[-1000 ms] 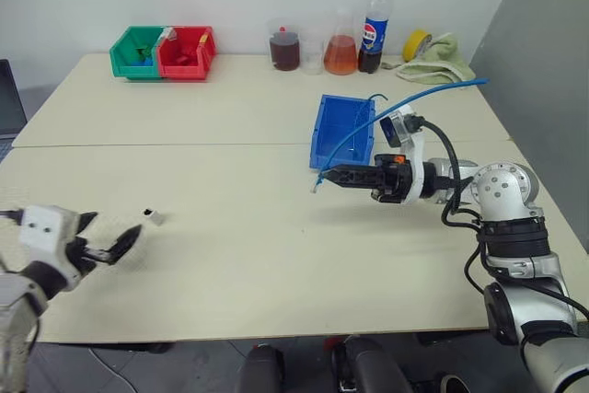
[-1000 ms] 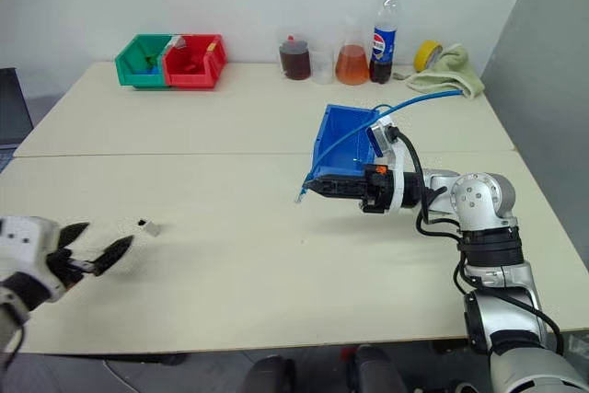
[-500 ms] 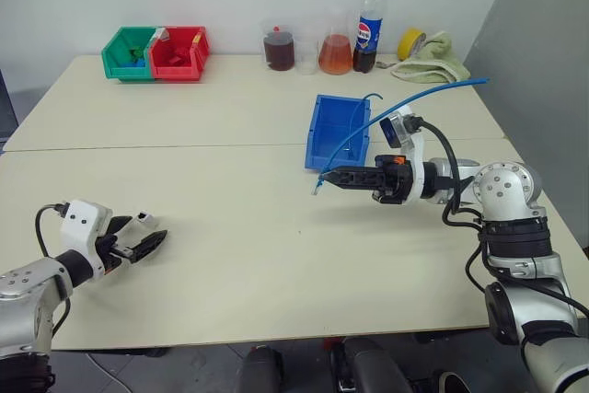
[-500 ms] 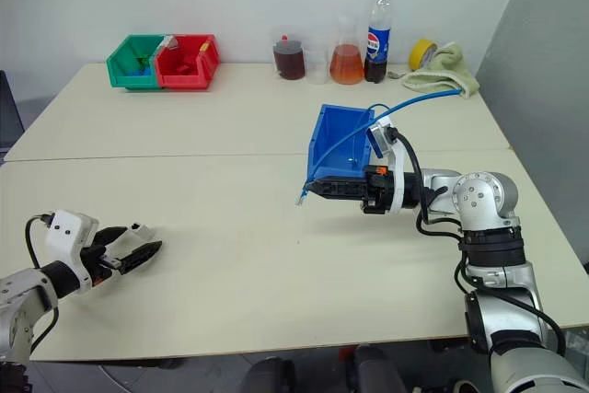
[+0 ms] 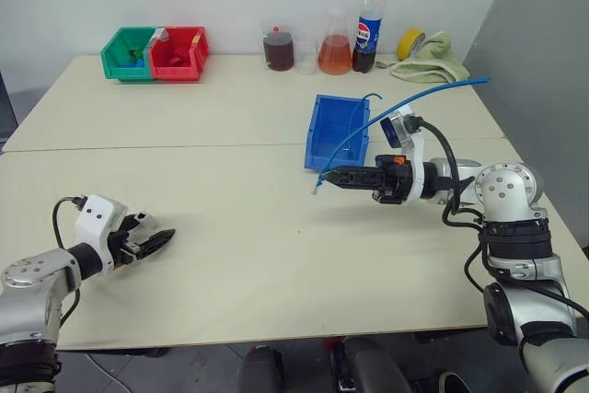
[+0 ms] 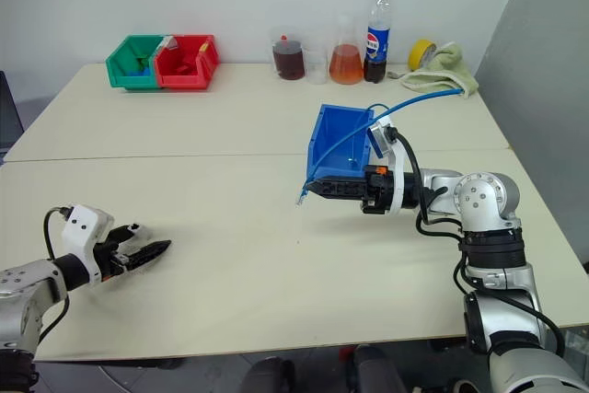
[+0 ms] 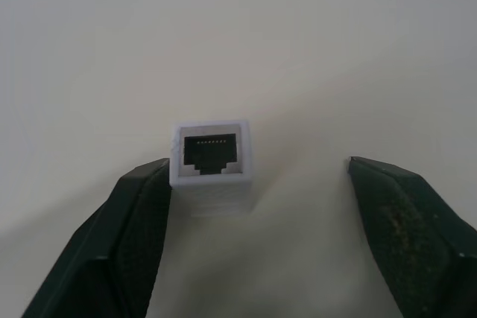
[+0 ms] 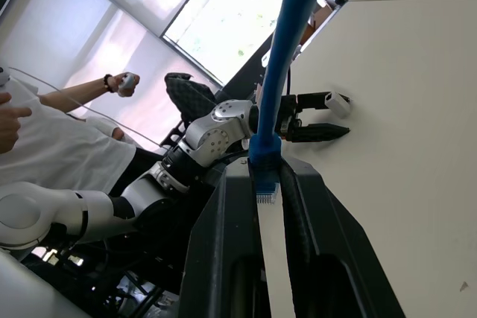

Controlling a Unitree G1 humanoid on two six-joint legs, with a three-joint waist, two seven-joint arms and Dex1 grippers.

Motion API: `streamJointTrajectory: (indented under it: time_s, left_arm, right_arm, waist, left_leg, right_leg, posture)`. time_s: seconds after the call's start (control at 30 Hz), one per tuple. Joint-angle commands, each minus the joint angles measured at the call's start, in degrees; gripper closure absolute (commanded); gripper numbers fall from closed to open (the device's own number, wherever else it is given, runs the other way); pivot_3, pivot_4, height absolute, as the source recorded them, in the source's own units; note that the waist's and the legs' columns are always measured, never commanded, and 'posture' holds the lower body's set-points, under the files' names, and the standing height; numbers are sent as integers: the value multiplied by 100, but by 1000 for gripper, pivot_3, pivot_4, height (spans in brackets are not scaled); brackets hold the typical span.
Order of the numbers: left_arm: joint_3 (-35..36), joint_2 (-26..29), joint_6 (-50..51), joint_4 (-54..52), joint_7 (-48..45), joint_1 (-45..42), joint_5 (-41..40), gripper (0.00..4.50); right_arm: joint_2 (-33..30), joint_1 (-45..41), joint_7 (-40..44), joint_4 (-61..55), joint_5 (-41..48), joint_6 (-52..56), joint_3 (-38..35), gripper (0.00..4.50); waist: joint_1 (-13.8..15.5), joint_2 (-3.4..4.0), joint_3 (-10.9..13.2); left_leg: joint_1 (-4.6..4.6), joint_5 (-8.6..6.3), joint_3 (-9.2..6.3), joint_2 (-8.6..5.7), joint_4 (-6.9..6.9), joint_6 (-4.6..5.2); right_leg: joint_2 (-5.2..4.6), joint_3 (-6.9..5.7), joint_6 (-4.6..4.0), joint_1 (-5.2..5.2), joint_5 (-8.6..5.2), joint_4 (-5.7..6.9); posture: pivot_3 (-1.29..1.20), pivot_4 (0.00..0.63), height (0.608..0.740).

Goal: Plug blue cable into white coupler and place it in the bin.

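Closing my left gripper (image 7: 257, 184) off-centre, jaws still apart, I am risking knocking the white coupler (image 7: 212, 161) askew at the lower left; my right gripper (image 5: 333, 175), at frame centre, is clamping the blue cable (image 5: 405, 100).

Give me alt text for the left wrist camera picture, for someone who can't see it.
A small white coupler sits on a pale table, its dark socket opening facing the camera. The left gripper has its two black fingers open around it: one finger is right beside the coupler, the other stands well clear.
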Motion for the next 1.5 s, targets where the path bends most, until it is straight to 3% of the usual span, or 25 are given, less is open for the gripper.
streamJointTrajectory:
  time_s: [0.03,0.3,0.4,0.77,1.0,1.1,1.23,1.5]
  left_arm:
    - [127,176,-39,9,-59,139,37,1595]
    - [57,178,-110,98,-72,72,95,3289]
    - [46,173,-138,133,-69,34,101,3711]
    - [63,165,-111,48,-164,-41,-3,3712]
    - [119,292,1518,-1182,-875,-251,-1258,3712]
    - [-130,356,2445,-1827,-1138,-468,-1861,3712]
    - [-659,397,2951,-2408,-1387,-824,-2133,3712]
    - [-2381,315,1946,-2373,-2358,-1901,-1137,3712]
  right_arm:
    - [7,-61,-18,-151,170,23,-206,4339]
    - [25,-78,-17,-94,126,-11,-187,4339]
    - [11,-107,-1,-59,106,-23,-183,4339]
    - [29,-91,-34,-64,109,-34,-202,4339]
    - [23,-107,3,-28,58,-110,-179,4339]
    - [34,-139,32,17,6,-175,-147,4339]
    - [66,-194,35,53,-44,-272,-129,4339]
    - [75,-86,-176,-191,-100,-481,-198,4339]
  waist:
    - [-1,0,0]
    - [0,0,0]
    - [2,0,0]
    - [5,0,0]
    - [10,-1,-1]
    - [12,-1,-1]
    - [12,-1,-1]
    - [17,-1,-1]
  left_leg:
    - [1,0,1,0,1,0]
    - [4,0,1,1,3,0]
    - [4,0,1,1,3,0]
    - [4,1,1,1,4,0]
    - [0,1,0,-1,7,0]
    - [-1,1,-3,-2,9,0]
    - [2,1,-2,-5,10,-1]
    - [2,2,-8,0,11,-3]
  right_leg:
    - [0,0,0,0,0,0]
    - [1,0,0,1,0,5]
    - [1,1,-3,2,2,5]
    - [0,0,-4,2,2,6]
    - [0,0,-4,2,3,5]
    - [1,-1,-3,3,3,6]
    - [1,2,2,7,2,6]
    - [16,2,1,7,2,7]
  posture:
    - [0,150,740]
    - [0,150,740]
    - [0,150,740]
    - [0,150,740]
    - [0,150,740]
    - [0,150,740]
    - [0,150,740]
    - [0,150,740]
